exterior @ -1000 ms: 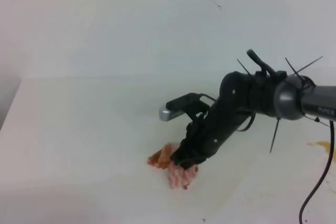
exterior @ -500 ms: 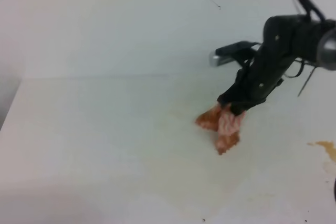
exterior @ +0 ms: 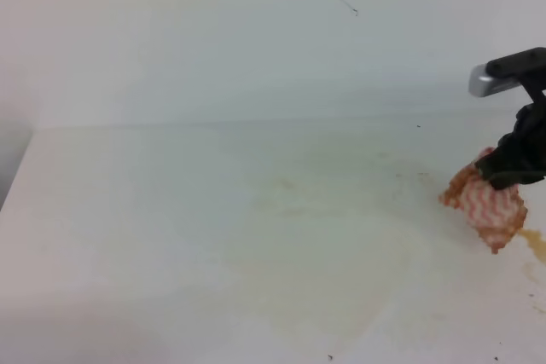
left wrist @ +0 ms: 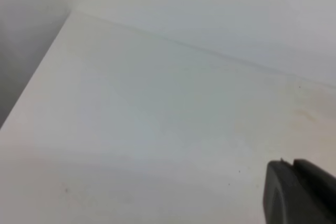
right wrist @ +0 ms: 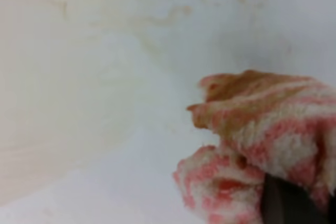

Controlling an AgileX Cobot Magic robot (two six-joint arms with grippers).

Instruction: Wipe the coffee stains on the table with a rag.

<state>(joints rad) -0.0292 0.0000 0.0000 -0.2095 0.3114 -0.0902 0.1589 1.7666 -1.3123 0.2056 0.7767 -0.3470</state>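
Observation:
My right gripper [exterior: 505, 178] is shut on the pink-and-white striped rag [exterior: 486, 205] at the right edge of the exterior view. The rag hangs from it, just above the white table [exterior: 171, 210]. Orange-brown patches show on the rag in the right wrist view [right wrist: 262, 124], where one dark finger [right wrist: 286, 205] shows below the cloth. An amber coffee stain [exterior: 536, 243] lies just right of and below the rag, cut off by the frame edge. Of my left gripper, only a dark finger part [left wrist: 299, 192] shows in the left wrist view, above bare table.
Faint yellowish smears [exterior: 341, 291] spread over the middle and front of the table; they also show in the right wrist view [right wrist: 58, 145]. Tiny dark specks [exterior: 330, 356] dot the front. The table's left edge [exterior: 17, 176] meets a grey floor.
My right gripper has lifted the rag off the middle of the table and carried it right and back, to the stain at the right edge.

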